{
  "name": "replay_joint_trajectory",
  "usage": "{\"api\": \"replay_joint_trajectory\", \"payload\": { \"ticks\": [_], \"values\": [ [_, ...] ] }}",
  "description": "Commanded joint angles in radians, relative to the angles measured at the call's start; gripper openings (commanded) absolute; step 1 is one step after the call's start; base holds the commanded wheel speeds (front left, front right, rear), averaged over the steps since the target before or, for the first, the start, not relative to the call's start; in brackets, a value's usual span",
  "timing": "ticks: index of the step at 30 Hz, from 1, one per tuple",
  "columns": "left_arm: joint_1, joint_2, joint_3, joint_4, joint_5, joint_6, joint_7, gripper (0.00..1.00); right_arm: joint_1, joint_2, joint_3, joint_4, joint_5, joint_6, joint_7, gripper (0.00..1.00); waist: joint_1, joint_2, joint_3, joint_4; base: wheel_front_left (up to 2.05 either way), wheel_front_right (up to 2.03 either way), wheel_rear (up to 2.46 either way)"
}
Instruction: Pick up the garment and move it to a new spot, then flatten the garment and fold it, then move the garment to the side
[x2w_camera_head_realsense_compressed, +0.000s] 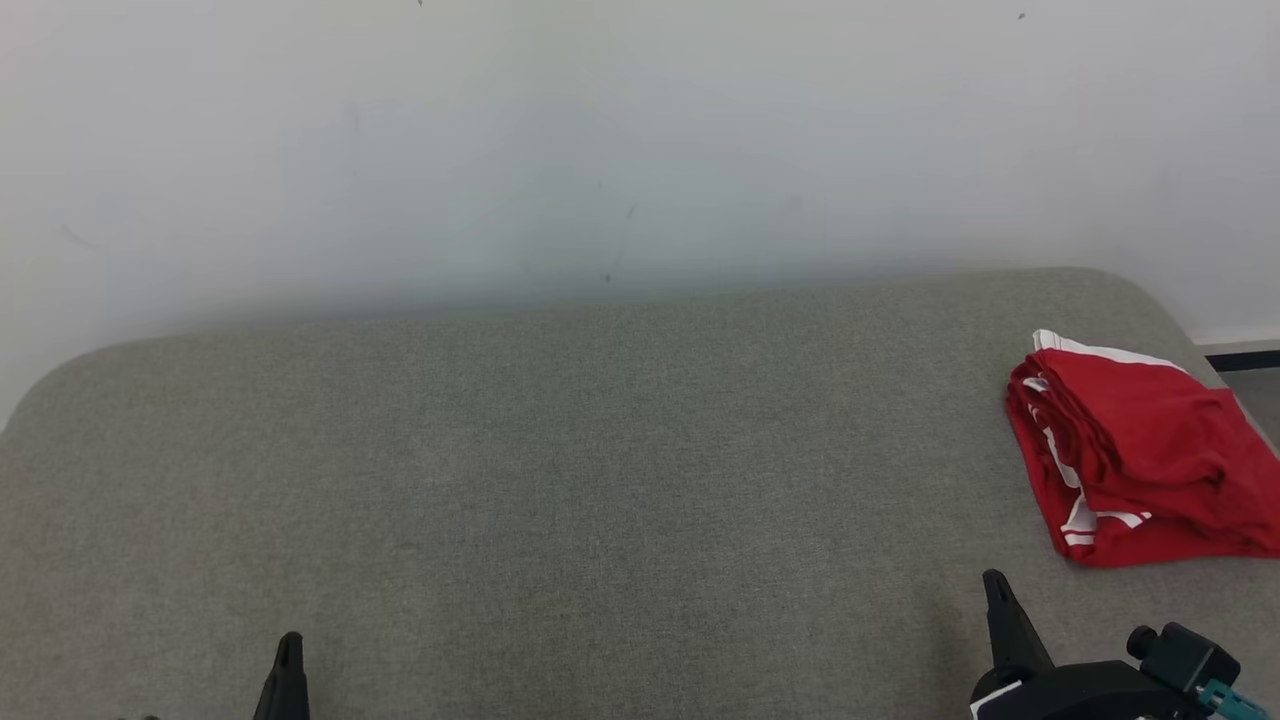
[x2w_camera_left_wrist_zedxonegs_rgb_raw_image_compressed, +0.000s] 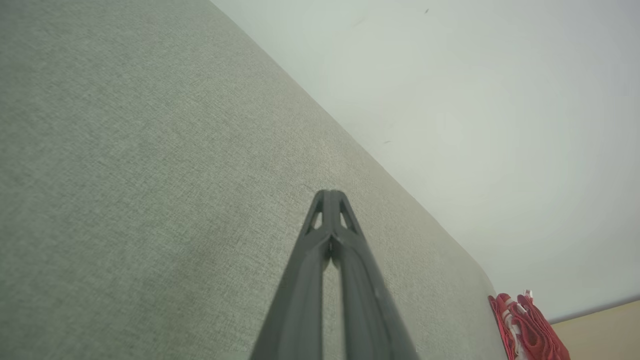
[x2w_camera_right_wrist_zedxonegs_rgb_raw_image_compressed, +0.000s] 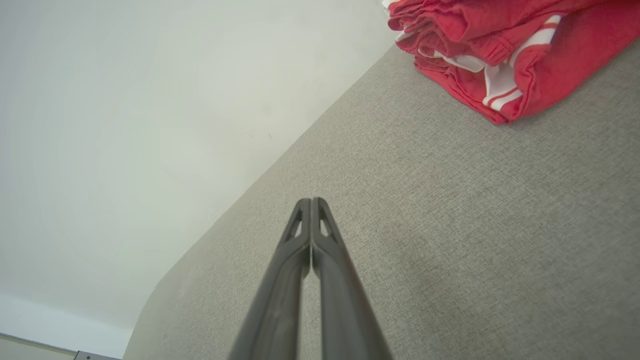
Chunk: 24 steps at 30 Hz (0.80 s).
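While the left gripper (x2w_camera_head_realsense_compressed: 289, 645) and right gripper (x2w_camera_head_realsense_compressed: 993, 580) rest closed and empty at the near edge of the padded surface (x2w_camera_head_realsense_compressed: 600, 480), the garment (x2w_camera_head_realsense_compressed: 1140, 460) lies folded at its right edge, toward the far corner, so the task looks finished. It is soft red cloth with white stripes in layered folds, on a coarse grey weave. A smooth pale wall (x2w_camera_head_realsense_compressed: 600, 130) stands beyond.

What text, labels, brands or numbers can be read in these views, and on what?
None can be read.
The red garment has white stripes but no lettering on the folds that show.
The grey fabric surface and the white wall carry no print.
The left gripper and the right gripper are plain dark, unmarked.
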Motion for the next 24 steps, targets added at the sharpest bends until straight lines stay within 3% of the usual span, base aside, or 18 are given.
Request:
{"api": "replay_joint_trajectory", "payload": {
  "ticks": [1, 24],
  "values": [
    [-0.027, 0.006, 0.005, -0.015, -0.032, -0.009, 0.008, 0.00, -0.024, 0.002, -0.008, -0.020, 0.031, -0.001, 0.005, 0.00, 0.0000, -0.0001, 0.001, 0.001, 0.00, 0.00, 0.00],
    [-0.063, 0.007, 0.012, -0.024, -0.304, -0.024, 0.079, 0.00, -0.031, 0.006, -0.057, -0.067, 0.297, -0.001, 0.072, 0.00, 0.0000, -0.0001, 0.023, 0.009, 0.00, 0.00, 0.00]
  ]
}}
